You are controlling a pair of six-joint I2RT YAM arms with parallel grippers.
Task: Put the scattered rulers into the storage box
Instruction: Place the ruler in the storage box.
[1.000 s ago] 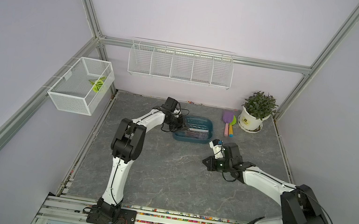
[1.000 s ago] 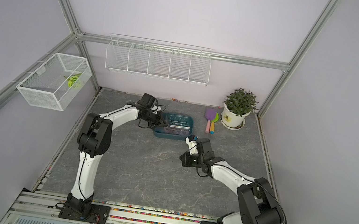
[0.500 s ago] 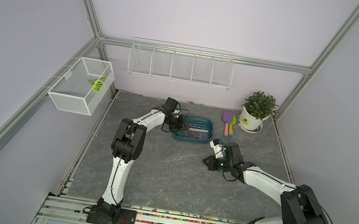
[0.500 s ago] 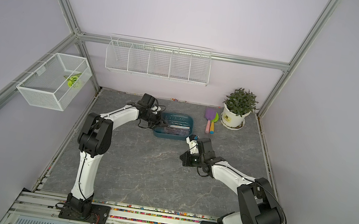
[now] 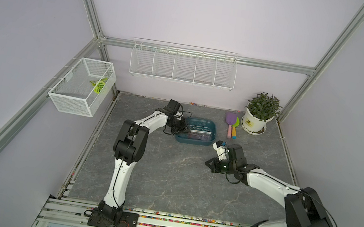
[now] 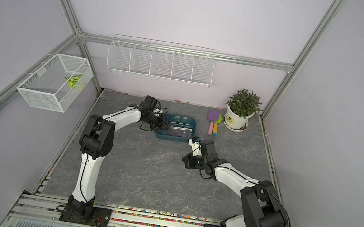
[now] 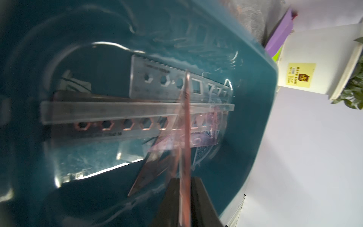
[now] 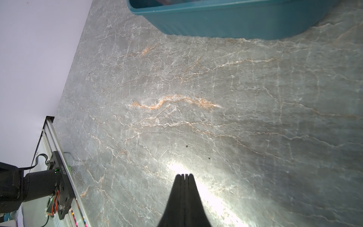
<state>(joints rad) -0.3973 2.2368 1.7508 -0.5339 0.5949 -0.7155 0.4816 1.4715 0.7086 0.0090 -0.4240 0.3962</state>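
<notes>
The storage box is a dark teal tub at the back middle of the table. Several rulers lie inside it, among them a clear straight ruler, a stencil ruler and a brown triangle. My left gripper reaches into the box over its left end. Its jaws are shut on a brownish ruler that stands on edge above the others. My right gripper is shut and empty, low over bare table in front of the box wall.
Purple and green toy shovels lie right of the box, beside a potted plant. A white wire-mesh basket hangs on the left wall and a long white wire rack on the back wall. The arm bases stand at the front rail.
</notes>
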